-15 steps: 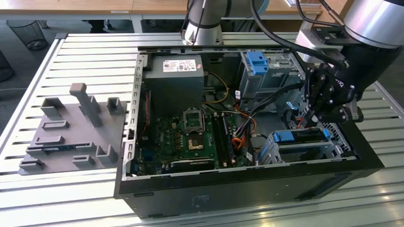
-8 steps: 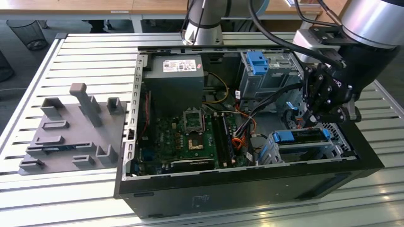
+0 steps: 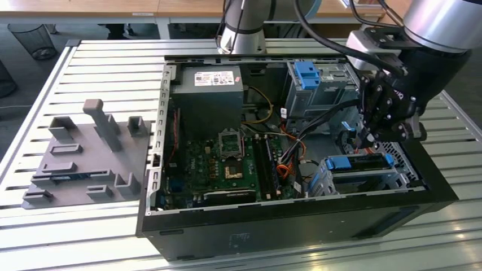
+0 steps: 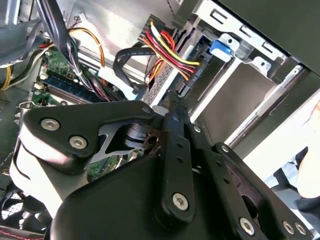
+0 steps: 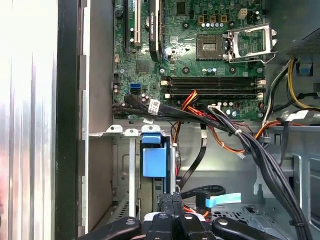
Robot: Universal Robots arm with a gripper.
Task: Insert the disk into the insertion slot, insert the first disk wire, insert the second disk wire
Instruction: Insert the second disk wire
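Disk (image 3: pixel 360 162) framed in blue plastic, insertion slot (image 3: pixel 325 180) of perforated sheet metal, ribbed metal table (image 3: pixel 98 62), matt grey plastic fixture (image 3: pixel 83 161)

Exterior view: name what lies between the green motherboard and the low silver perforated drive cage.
In the exterior view, a tangle of orange and black wires fills the stretch between the green motherboard and the low silver perforated drive cage.

Blue-framed disk (image 3: pixel 360 162), green motherboard (image 5: pixel 200 50), black case (image 3: pixel 286 226)
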